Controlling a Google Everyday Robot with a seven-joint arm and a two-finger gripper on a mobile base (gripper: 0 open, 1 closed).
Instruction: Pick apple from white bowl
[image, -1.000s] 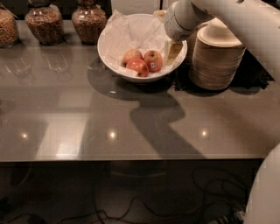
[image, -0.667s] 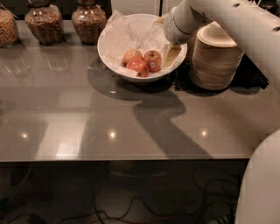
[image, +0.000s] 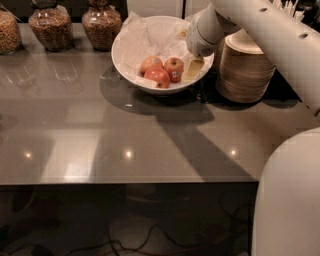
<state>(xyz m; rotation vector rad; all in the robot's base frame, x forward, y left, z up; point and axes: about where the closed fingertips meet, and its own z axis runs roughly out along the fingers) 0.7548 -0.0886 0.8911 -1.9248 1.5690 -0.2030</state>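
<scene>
The white bowl (image: 131, 46) is large and round, lined with crumpled white paper, and stands at the back middle of the grey table. Three red apples lie in it: one at the back left (image: 150, 63), one at the right (image: 174, 68) and one in front (image: 158, 77). My gripper (image: 192, 70) hangs from the white arm (image: 260, 30) that comes in from the upper right. It is down inside the bowl's right side, just right of the right apple. It holds nothing that I can see.
A stack of beige disposable bowls (image: 244, 70) stands right beside the white bowl, under the arm. Three glass jars of brown food (image: 48, 26) line the back left edge. The table's front edge (image: 125, 181) runs across the lower part of the view.
The gripper has moved slightly down and to the left inside the bowl, closer to the apples. The apples and the bowl have not moved.
</scene>
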